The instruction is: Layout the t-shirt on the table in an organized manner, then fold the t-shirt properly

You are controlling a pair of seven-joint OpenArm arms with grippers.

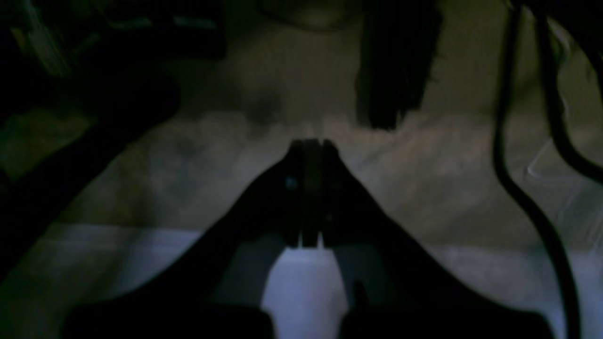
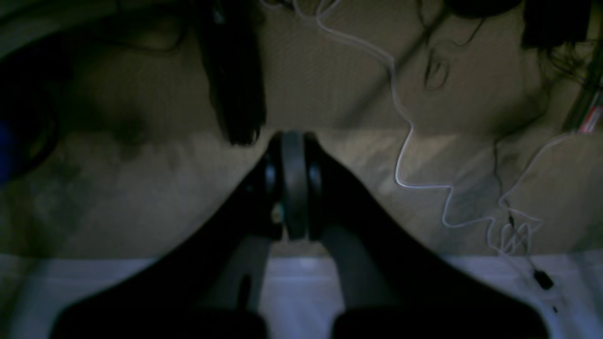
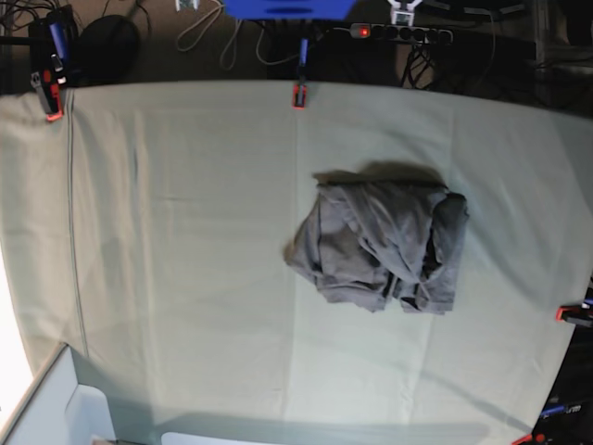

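The dark grey t-shirt [image 3: 384, 246] lies crumpled in a heap, right of centre on the table [image 3: 185, 232], which is covered in pale green cloth. Neither arm shows in the base view. In the dim left wrist view my left gripper [image 1: 311, 143] is shut, its jaws pressed together with nothing between them. My right gripper [image 2: 293, 136] is likewise shut and empty in the right wrist view. Both wrist views look onto a dark brownish surface and do not show the t-shirt.
Red clamps [image 3: 298, 95] [image 3: 53, 109] [image 3: 570, 315] hold the cloth at the table's edges. A power strip [image 3: 398, 33] and cables lie beyond the far edge. A white box [image 3: 56, 408] sits at the near left corner. A thin white cable [image 2: 405, 141] and a black cable [image 1: 518, 188] show near the grippers.
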